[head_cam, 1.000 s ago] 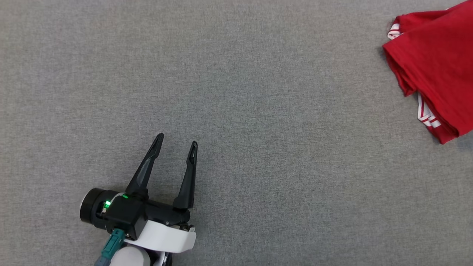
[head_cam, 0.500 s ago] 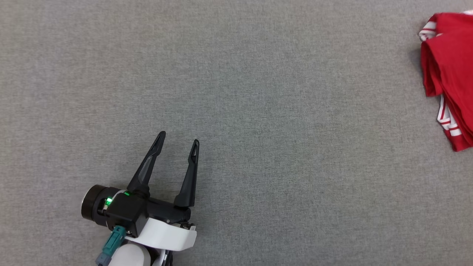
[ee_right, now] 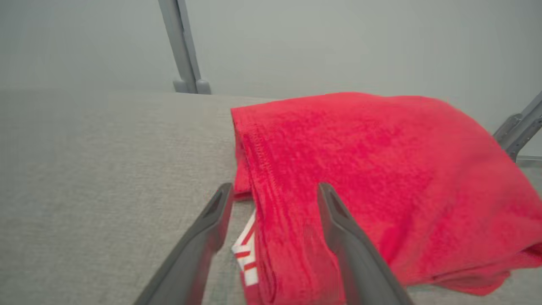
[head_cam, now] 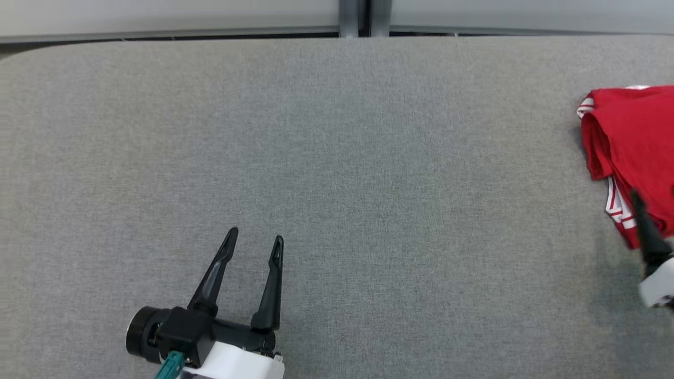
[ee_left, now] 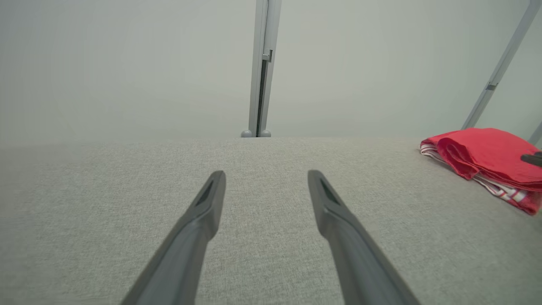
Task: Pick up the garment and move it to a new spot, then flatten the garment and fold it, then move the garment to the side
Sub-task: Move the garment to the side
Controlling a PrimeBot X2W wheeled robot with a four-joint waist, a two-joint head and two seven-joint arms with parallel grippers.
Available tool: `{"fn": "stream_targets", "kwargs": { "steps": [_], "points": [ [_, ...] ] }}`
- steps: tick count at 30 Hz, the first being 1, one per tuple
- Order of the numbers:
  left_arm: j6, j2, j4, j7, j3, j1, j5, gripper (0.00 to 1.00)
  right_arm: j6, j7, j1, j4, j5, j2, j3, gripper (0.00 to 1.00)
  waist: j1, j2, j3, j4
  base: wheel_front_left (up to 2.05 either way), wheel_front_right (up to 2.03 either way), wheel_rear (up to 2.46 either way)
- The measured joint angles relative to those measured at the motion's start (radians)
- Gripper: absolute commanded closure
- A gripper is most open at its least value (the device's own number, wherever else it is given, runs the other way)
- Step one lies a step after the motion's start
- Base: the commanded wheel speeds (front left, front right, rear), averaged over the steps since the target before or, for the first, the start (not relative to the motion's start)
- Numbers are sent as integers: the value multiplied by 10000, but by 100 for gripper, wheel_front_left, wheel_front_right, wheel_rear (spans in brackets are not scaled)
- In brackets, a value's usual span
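The red garment (head_cam: 632,137), folded with white-striped trim, lies on the grey table (head_cam: 368,158) at the far right. It also shows as a low red bundle (ee_left: 482,150) in the left wrist view. My right gripper (ee_right: 274,188) is open, its fingers straddling the garment's (ee_right: 372,169) near-left edge without pinching it. One dark right finger (head_cam: 646,231) crosses the garment's lower corner in the head view. My left gripper (head_cam: 256,236) stands open and empty over bare table at the lower left, and its two fingers (ee_left: 207,203) are spread apart above the cloth surface.
The table's far edge (head_cam: 210,39) runs across the top, rounding off at the far left corner. A grey upright post (head_cam: 354,16) and pale wall panels stand behind it. Slanted grey struts (ee_left: 499,72) rise behind the garment.
The garment moved to the right, and the right gripper opened from shut, releasing it. The head camera tilted up, bringing the table's far edge and a right finger into view. The left gripper rose and shifted a little.
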Motion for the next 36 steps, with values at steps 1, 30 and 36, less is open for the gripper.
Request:
{"fn": "stream_targets", "kwargs": {
  "steps": [1,30,36],
  "points": [
    [17,-2,10,0,-4,105,-61,0,2,-67,184,-21,-128,362,81,0,0,0,-176,37,0,0,0],
    [504,2,-523,0,1083,2429,-648,0,0,-539,5023,-4790,-5125,5329,-2472,0,0,0,-3307,402,0,0,0],
    [167,-2,-589,0,1162,2731,-477,0,0,-539,5184,-4892,-5198,5513,-2575,0,0,0,-3458,379,0,0,0]
  ]
}}
